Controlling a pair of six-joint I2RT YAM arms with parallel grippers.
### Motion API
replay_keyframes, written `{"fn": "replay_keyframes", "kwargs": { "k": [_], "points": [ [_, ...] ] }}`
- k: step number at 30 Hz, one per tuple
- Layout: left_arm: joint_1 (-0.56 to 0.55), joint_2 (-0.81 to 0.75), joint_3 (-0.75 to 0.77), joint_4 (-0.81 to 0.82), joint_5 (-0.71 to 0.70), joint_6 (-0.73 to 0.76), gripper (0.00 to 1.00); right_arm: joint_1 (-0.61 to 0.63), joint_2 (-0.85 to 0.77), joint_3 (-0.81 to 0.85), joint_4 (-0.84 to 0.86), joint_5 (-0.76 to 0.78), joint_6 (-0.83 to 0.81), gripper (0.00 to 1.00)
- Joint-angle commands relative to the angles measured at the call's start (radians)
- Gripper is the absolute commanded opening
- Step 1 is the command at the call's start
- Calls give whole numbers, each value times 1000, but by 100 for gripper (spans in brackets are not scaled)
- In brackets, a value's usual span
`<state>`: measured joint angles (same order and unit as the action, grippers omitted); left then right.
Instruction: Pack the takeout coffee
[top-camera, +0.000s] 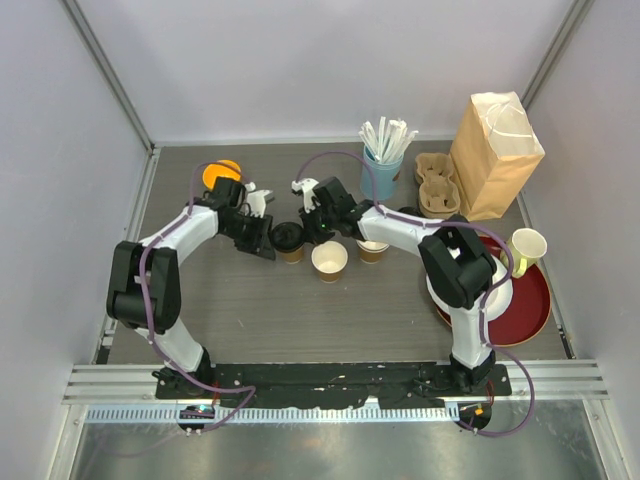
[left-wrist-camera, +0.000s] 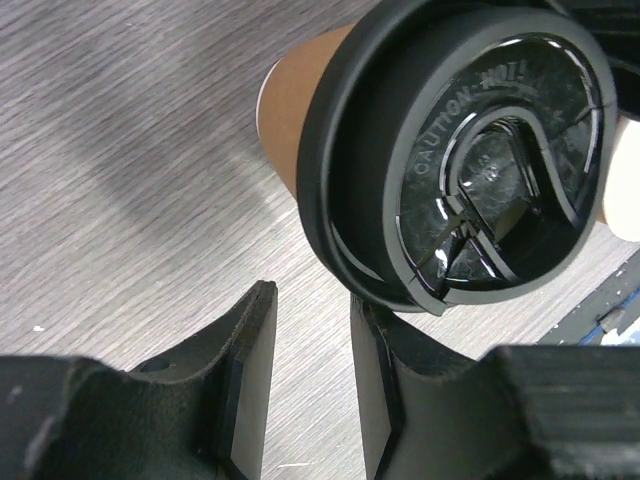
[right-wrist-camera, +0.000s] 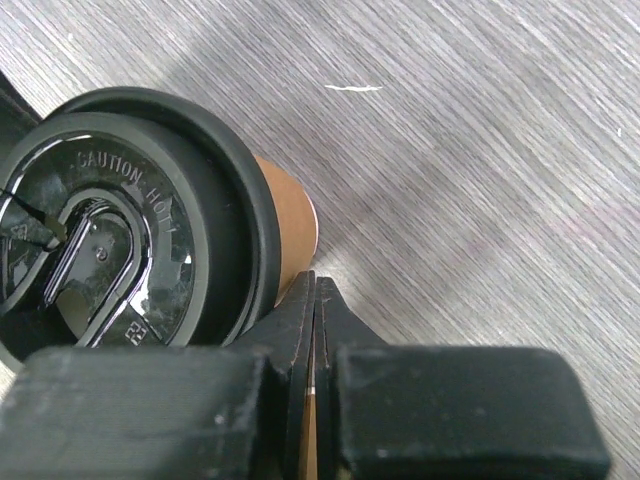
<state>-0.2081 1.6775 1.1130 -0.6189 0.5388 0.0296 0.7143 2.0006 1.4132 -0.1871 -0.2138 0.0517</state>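
Front: grey wood-grain bench (top-camera: 300, 320) lies open.
Centre: black-lidded kraft-brown paper cup (top-camera: 288, 238) hemmed between left pincer (left-wrist-camera: 312, 300) and right pincer (right-wrist-camera: 314, 290).
Back right: tall brown paper bag (top-camera: 495, 155) blocks.

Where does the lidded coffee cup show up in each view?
Top external: the lidded cup sits near centre, just left of the open cup.
Left wrist: upper right, filling that corner.
Right wrist: left side.
Shared landmark: the grey wood-grain table.

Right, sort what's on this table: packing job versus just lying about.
Job: kraft-brown paper cup with black plastic lid; open kraft-brown cup, white inside; moulded cardboard cup carrier; tall brown paper bag.
Lying about: light-blue cup of white straws; pale yellow cup; round red tray.
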Motion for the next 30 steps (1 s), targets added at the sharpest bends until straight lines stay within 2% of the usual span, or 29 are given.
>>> {"fn": "replay_keyframes", "kwargs": {
  "k": [1,12,16,19,20,22,23,26,29,30],
  "points": [
    [1,17,50,50,-32,-10,39,28,-66,-13,44,-13,17,1],
    [3,4,79,117,-145,21,39,48,-79,-51,37,-41,14,1],
    [4,14,87,117,-151,42,39,50,-115,-66,15,-6,-15,2],
    [12,5,80,110,-157,58,40,40,-155,-60,-30,25,-76,15],
    [15,1,80,107,-160,67,41,37,-164,-51,-43,25,-93,25],
    [27,-10,77,99,-163,79,42,30,-189,-40,-92,7,-160,34],
    [33,-18,80,91,-163,88,43,28,-194,-28,-109,-8,-188,47],
    [52,-39,87,59,-131,99,47,22,-214,-5,-173,-62,-306,64],
    [61,-61,100,19,-91,112,52,13,-223,19,-190,-116,-401,78],
    [61,-65,102,10,-83,119,54,10,-226,29,-189,-139,-420,80]
  ]
}}
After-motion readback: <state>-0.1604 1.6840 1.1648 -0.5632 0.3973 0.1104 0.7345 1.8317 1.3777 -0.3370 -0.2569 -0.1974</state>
